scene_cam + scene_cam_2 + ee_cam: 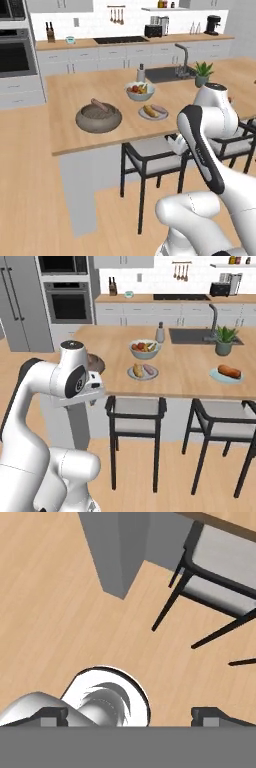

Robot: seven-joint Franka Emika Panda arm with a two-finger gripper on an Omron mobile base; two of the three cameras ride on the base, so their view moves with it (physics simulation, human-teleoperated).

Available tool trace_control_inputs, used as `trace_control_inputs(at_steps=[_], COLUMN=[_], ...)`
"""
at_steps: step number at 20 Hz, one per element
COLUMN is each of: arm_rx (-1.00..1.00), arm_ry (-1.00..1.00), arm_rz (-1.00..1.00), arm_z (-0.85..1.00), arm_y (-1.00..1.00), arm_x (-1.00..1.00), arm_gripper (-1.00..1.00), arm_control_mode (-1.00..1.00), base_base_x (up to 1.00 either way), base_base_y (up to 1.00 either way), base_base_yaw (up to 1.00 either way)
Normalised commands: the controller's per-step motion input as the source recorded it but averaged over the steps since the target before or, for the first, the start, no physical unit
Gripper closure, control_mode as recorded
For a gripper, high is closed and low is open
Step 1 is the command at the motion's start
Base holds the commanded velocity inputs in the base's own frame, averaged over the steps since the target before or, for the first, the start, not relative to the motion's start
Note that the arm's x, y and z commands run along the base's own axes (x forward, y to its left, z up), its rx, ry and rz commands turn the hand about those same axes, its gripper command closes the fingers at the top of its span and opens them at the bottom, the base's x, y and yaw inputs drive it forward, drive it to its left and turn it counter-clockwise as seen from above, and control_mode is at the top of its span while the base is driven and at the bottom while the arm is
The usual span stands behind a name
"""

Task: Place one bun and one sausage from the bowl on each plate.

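Observation:
The dark bowl (98,120) stands on the island counter's left part with one sausage (99,104) lying across it. To its right, a plate (153,114) carries a golden-tan bun (148,110) and a sausage (159,108). A second plate (226,376), farther right, holds an orange bun (229,371). My gripper (131,716) is open with nothing between its fingertips (54,716). It hangs below the counter's front edge and points down at the floor, well short of the bowl. In the right base view my arm hides most of the bowl (98,362).
A pale fruit bowl (140,91) sits behind the near plate, with a bottle (141,73) beyond it. A sink (200,335) and a potted plant (224,340) are at the back right. Two dark stools (135,411) (225,418) stand at the counter's front.

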Motion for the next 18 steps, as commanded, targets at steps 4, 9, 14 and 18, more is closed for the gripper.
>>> trace_control_inputs(at_steps=[4, 9, 14, 18], arm_rx=[0.0, 0.0, 0.0, 0.0], arm_ry=[0.0, 0.0, 0.0, 0.0], arm_rz=[0.0, 0.0, 0.0, 0.0], arm_z=[0.0, 0.0, 0.0, 0.0], arm_y=[0.0, 0.0, 0.0, 0.0], arm_x=[0.0, 0.0, 0.0, 0.0], arm_gripper=[-1.0, -1.0, -1.0, -1.0], arm_control_mode=[1.0, 1.0, 1.0, 1.0], base_base_x=[0.51, 0.91, 0.98, 0.76], base_base_y=[0.89, 0.4, 0.08, 0.0], base_base_yaw=[-0.08, 0.0, 0.0, 0.0])
